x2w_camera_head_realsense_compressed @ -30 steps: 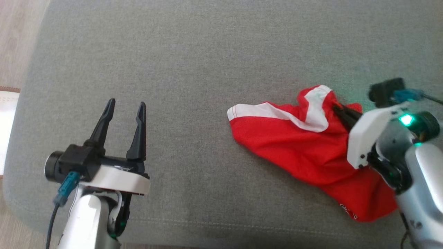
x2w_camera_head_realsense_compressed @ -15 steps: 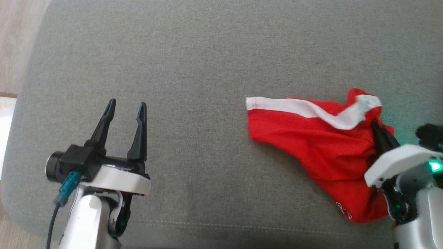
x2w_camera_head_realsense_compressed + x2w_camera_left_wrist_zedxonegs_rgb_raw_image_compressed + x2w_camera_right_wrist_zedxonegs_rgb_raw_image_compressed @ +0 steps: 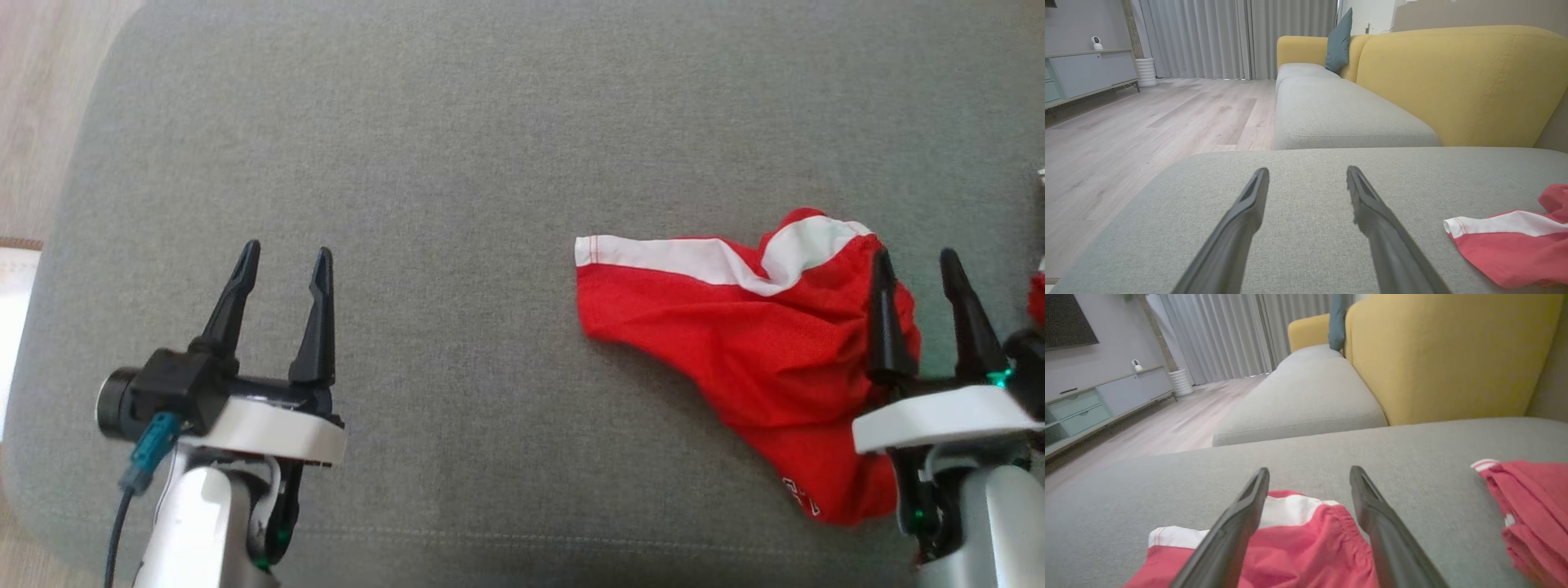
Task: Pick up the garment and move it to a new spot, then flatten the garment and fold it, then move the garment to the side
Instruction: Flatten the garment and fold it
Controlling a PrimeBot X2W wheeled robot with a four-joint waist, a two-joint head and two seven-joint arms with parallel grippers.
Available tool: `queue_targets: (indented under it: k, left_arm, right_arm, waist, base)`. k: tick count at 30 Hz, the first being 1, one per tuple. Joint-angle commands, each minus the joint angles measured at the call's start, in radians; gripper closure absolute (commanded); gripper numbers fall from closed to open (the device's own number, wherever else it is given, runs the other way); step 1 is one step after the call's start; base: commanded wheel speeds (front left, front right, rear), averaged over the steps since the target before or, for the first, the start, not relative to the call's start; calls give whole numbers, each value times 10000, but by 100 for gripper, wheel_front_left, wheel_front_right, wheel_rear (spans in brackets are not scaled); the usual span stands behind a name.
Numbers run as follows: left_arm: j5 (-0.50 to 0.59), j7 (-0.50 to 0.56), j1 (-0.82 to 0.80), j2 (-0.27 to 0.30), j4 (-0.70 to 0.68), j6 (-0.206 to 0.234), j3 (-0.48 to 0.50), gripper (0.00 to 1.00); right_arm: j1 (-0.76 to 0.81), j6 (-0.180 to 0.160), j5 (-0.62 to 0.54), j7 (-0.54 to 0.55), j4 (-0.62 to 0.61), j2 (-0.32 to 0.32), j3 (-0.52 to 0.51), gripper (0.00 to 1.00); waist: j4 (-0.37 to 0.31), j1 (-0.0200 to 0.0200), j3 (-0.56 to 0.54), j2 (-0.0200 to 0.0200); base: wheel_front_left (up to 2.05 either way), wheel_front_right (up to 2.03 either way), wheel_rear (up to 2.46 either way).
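The garment (image 3: pixel 759 343), red shorts with a white stripe, lies crumpled on the grey cushion (image 3: pixel 490 147) at the right. It also shows in the left wrist view as the garment (image 3: pixel 1515 241) at the lower right. My right gripper (image 3: pixel 916 265) stands open at its right end, fingers apart over the waistband, with nothing held. In the right wrist view the garment (image 3: pixel 1306 547) lies under and between the open fingers (image 3: pixel 1237 522). My left gripper (image 3: pixel 282 255) is open over bare cushion at the left, well apart from the garment; the left gripper (image 3: pixel 1308 173) holds nothing.
A second red garment (image 3: pixel 1531 510) lies on the cushion to the right of the right gripper. A yellow sofa back (image 3: pixel 1453 81) and another grey seat (image 3: pixel 1339 114) stand beyond. Wooden floor (image 3: pixel 49 98) lies past the cushion's left edge.
My right gripper has opened and let go of the garment, after dragging it to the right; it now points up the view. The garment has settled on the cushion. The left gripper barely moved.
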Motion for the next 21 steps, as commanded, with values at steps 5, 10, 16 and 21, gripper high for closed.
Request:
queue_targets:
  k: [5, 10, 16, 21]
  left_arm:
    - [87, -59, 26, 127, -361, 82, 332, 0]
    - [104, -59, 139, 160, -353, 107, 282, 0]
    - [80, -59, 175, 192, -315, 130, 235, 0]
    - [86, 11, 126, 202, -260, 108, 83, 0]
  right_arm:
    - [154, -7, -358, 107, -1119, -45, 655, 0]
    - [499, -7, -314, 378, -1574, -44, 808, 0]
    - [599, -7, -283, 508, -1711, -44, 812, 0]
    - [586, -7, -259, 532, -1758, -44, 777, 0]
  waist:
    - [-95, 0, -172, 0]
    - [-151, 0, -270, 0]
    - [-196, 0, -303, 0]
    - [-235, 0, -289, 0]
  base:
    - [0, 0, 0]
    - [0, 0, 0]
    - [0, 0, 0]
    - [0, 0, 0]
